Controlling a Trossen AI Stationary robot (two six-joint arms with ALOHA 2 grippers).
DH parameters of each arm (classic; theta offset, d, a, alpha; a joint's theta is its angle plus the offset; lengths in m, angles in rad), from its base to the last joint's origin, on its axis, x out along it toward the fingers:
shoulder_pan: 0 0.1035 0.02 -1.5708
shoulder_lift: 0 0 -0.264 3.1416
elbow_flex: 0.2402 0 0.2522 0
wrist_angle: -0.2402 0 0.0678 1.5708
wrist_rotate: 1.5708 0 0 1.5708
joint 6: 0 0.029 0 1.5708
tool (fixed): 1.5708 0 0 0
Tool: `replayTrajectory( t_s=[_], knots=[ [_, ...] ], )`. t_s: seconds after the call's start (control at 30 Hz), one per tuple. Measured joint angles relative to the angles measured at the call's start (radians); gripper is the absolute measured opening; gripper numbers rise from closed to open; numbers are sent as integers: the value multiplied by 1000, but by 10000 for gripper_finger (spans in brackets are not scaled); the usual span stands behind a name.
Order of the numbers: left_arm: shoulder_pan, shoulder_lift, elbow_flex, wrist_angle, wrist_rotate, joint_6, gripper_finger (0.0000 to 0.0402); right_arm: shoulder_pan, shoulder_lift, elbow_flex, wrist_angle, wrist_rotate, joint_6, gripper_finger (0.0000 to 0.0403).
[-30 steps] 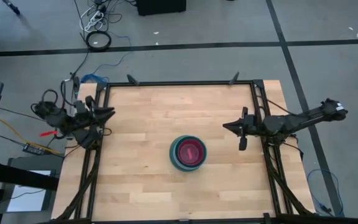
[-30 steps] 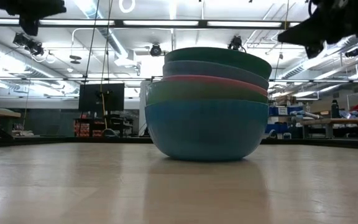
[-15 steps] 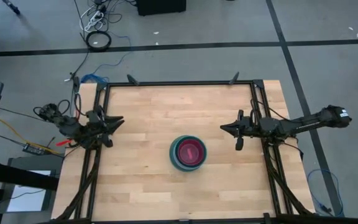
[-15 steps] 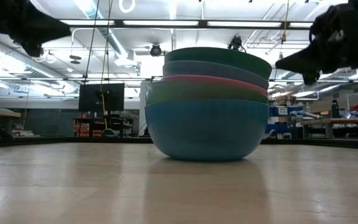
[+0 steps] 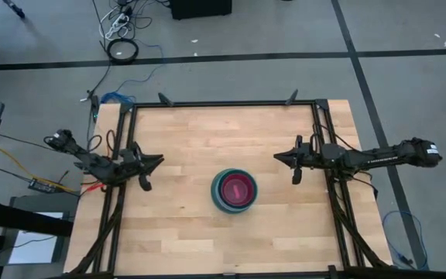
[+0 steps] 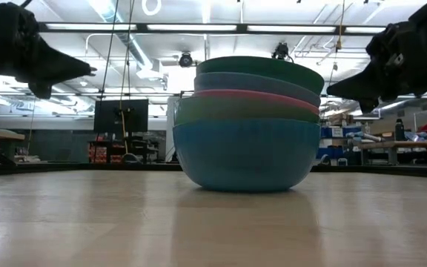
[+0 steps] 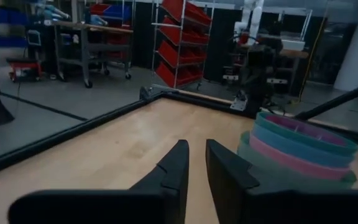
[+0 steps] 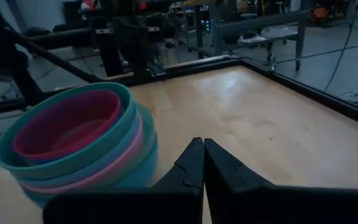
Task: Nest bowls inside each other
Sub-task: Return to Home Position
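Left gripper [image 5: 157, 160] hung over the left edge of the table [image 5: 192, 132], pointing inward toward the middle. In the left wrist view its fingers [image 7: 178, 163] stood nearly together with a narrow slit between them, and they held nothing.

To the right of it, and well apart from it, the bowls [image 5: 235, 190] stood as a single nested stack on the table, a little toward the near side of centre. The low view showed the outer layers from bottom to top: blue bowl [image 6: 243, 156], green bowl [image 6: 243, 110], pink bowl [image 6: 262, 95], light blue bowl [image 6: 262, 81] and teal bowl [image 6: 265, 65]. From above, the magenta-red bowl [image 5: 238, 187] sat innermost. Any bowls under it could not be made out. The stack stood upright and neither gripper touched it.

Right gripper [image 5: 279, 156] hung over the right side of the table, pointing inward. The stack lay to its left and somewhat nearer the front, well apart from it. In the right wrist view its fingers [image 8: 191, 163] were pressed together with only a hairline between them and gripped nothing.
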Motion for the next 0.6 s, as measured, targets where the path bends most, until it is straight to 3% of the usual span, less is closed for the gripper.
replayTrajectory(
  t_s=[0.4,0.5,0.6],
  knots=[
    [1,1,0,-22,-97,22,47,-36,12,0,-22,39,-23,0],
    [-3,1,0,-14,-40,-27,47,-36,19,0,-23,19,-23,0],
    [-3,1,0,0,79,-56,47,-41,21,0,2,-69,-54,0]
  ],
)
